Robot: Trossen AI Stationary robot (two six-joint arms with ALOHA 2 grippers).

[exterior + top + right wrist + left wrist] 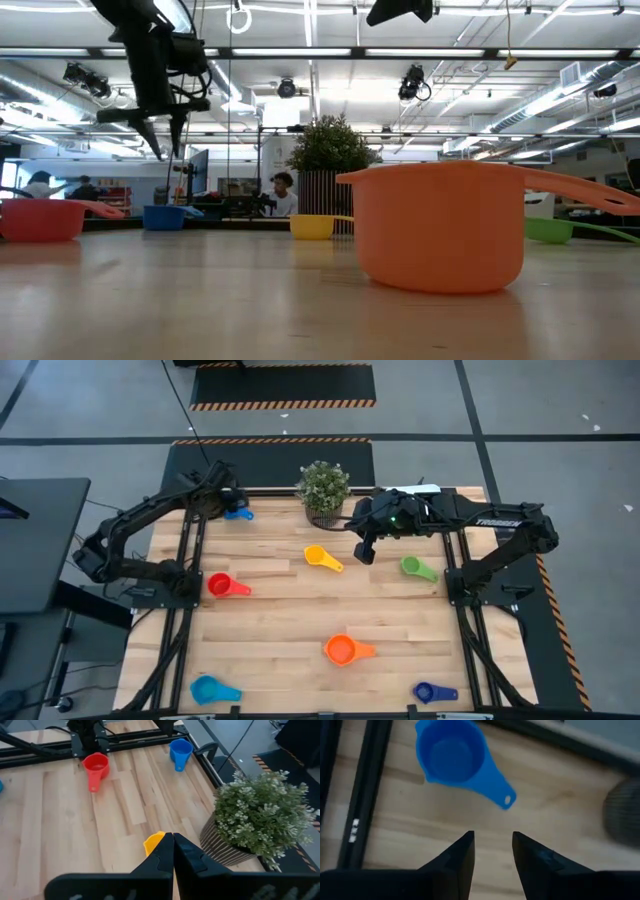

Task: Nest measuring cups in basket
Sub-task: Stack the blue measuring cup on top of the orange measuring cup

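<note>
Wooden tabletop [280, 625]: left gripper [492, 852], spread and empty, hovers above the blue measuring cup [452, 755]; descending off-centre could tip it. Right gripper [173, 851] clenched, empty.

The middle of the table [290, 625] lay bare — wide room to pass. At the far edge the potted plant [323, 490] stood between both arms, the yellow cup [320, 557] just before it — the blue cup [238, 513] near the far left corner.

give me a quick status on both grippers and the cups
Left gripper open, hovering over blue cup at far left corner. Right gripper shut, empty, above yellow cup beside plant. Basket partly in view. Nothing nested.
</note>
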